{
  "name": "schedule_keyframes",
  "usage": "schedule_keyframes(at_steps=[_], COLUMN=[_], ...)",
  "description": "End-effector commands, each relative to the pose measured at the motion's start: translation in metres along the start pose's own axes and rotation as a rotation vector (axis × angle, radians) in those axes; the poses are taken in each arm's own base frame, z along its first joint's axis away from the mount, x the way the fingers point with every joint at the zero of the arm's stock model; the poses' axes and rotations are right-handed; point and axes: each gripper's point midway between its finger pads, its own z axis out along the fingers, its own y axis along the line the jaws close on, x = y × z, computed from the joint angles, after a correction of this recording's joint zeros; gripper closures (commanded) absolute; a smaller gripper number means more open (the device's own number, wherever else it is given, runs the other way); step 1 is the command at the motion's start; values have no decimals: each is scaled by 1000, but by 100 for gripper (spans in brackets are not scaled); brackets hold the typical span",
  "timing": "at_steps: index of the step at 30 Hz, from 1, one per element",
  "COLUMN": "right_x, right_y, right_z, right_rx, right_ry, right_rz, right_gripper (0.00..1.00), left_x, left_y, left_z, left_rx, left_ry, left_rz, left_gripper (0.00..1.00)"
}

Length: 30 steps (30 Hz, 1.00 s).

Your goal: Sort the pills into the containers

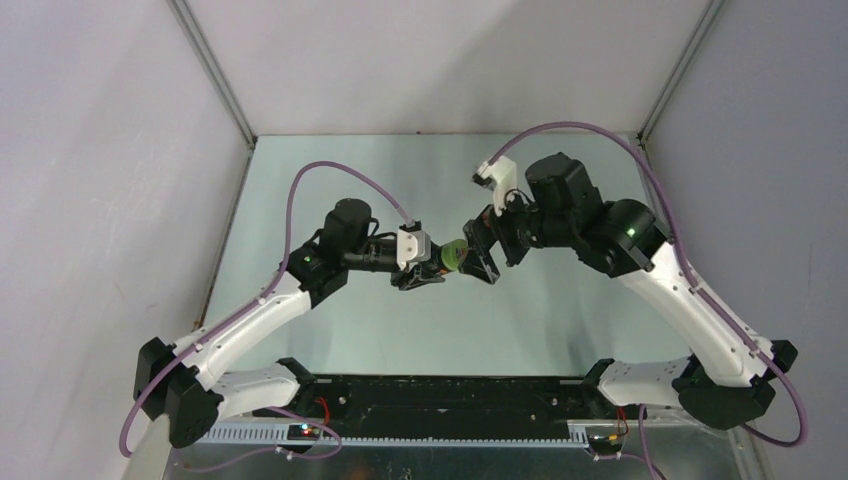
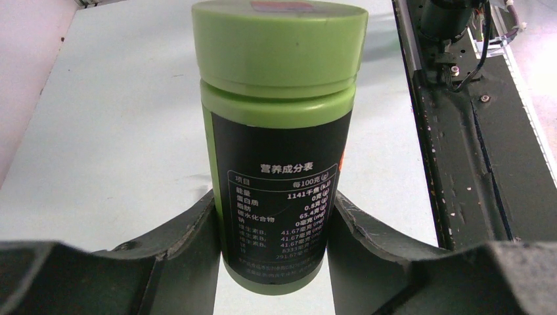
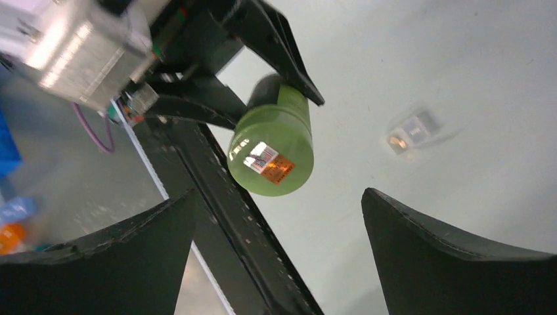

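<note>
A green bottle (image 2: 279, 131) with a black label and its green cap on is clamped near its base between my left gripper's (image 2: 274, 252) fingers. The bottle lies level above the table's middle (image 1: 452, 255). Its cap, with an orange sticker, faces my right gripper (image 3: 277, 197), which is open just off the cap and touches nothing. A small clear container (image 3: 412, 131) lies on the table beyond the bottle, blurred, with an orange speck in one compartment. In the top view the container is hidden. No loose pills show.
A black rail (image 2: 460, 164) runs along the table's near edge, below the bottle in the right wrist view (image 3: 249, 230). Grey walls with metal corner posts (image 1: 215, 70) close in the table on three sides. Blurred blue and orange shapes (image 3: 10, 223) lie past the rail.
</note>
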Motion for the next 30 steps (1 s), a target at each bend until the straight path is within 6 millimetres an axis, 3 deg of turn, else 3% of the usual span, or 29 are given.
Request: schedule_keyframes(at_steps=[1,8,16,23,26,30], right_x=[10,-9,-20,-30,-38,-41], right_y=[-3,0,2,-1,-5,-25], right_z=[8,21,35,50,55,53], right_rx=[11,6,0,59,126,291], right_ry=[83,21,6,-19,-35,-69], right_rz=[-160,-186,-81,149,338,607], right_gripper=[2,9,31,53,63,72], left_x=[-18,-18,-21,-19,-17,-14], left_y=[1,3,6,19,24,31], left_z=[-3,-2,-2,-4,-5,-7], left_rx=[0,-1,-18,-91,-124,-174], left_ry=[-49,-52,-54,-44,-38,-36], left_rz=[54,49,63,83,89,97], left_gripper=[100,100,100,100,100,100])
